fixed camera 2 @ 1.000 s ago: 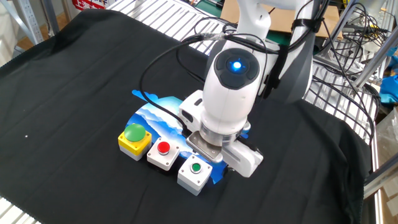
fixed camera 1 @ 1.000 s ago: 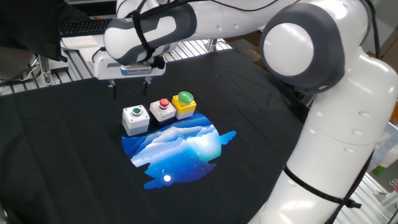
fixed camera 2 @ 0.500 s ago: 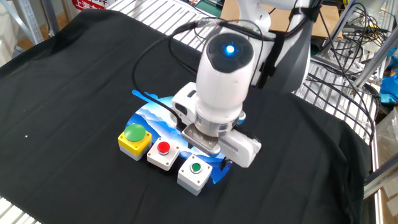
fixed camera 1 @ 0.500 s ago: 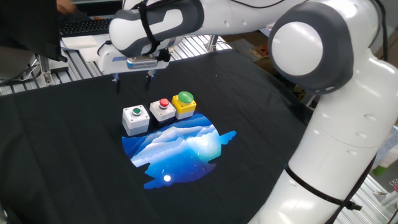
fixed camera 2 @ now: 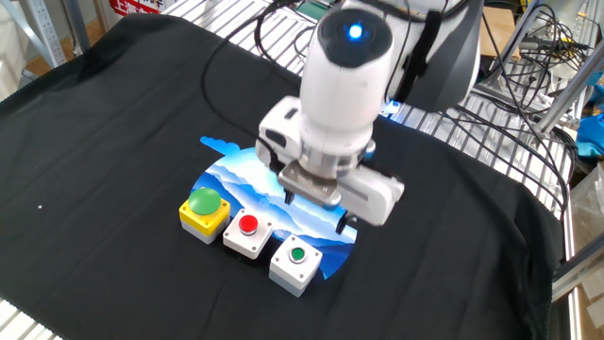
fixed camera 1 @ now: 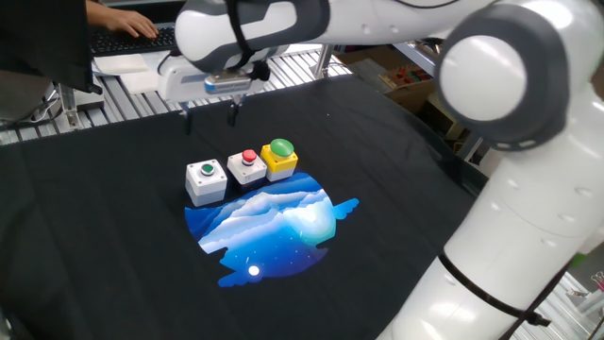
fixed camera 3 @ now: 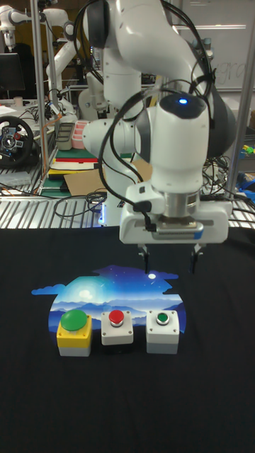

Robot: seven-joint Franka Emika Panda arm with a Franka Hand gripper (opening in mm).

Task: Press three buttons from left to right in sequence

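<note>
Three buttons stand in a row on the black cloth: a grey box with a small green button (fixed camera 1: 206, 179) (fixed camera 2: 296, 263) (fixed camera 3: 162, 328), a grey box with a red button (fixed camera 1: 248, 165) (fixed camera 2: 248, 234) (fixed camera 3: 117, 326), and a yellow box with a large green dome (fixed camera 1: 280, 158) (fixed camera 2: 205, 213) (fixed camera 3: 74, 331). My gripper (fixed camera 1: 210, 118) (fixed camera 2: 318, 210) (fixed camera 3: 170, 260) hangs in the air above and beside the green-button box, touching none of the boxes. Its two fingers stand wide apart with nothing between them.
A blue and white landscape patch (fixed camera 1: 274, 227) lies on the black cloth (fixed camera 1: 113, 264) beside the boxes. A keyboard with a person's hand (fixed camera 1: 123, 24) sits beyond the cloth's far edge. Wire racking (fixed camera 2: 500, 132) and cables border the table.
The gripper has risen and drifted up and away from the button row, staying open. The three boxes have not moved.
</note>
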